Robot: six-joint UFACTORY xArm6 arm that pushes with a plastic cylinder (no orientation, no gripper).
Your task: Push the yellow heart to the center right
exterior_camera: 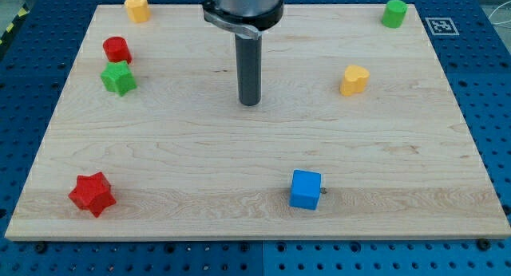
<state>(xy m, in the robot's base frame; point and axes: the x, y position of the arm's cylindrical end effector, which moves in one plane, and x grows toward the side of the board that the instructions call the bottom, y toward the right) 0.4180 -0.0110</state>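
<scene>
The yellow heart (354, 80) lies on the wooden board (255, 148) right of middle, in the upper half. My tip (250, 103) rests on the board near the centre, well to the left of the heart and a little lower, with open wood between them. The rod rises straight up to the arm at the view's top.
A yellow block (137, 7) sits at the top left, a red cylinder (116, 49) and a green star (118, 79) below it. A red star (93, 194) is at the bottom left, a blue cube (305, 189) at the bottom middle, a green cylinder (394, 13) at the top right.
</scene>
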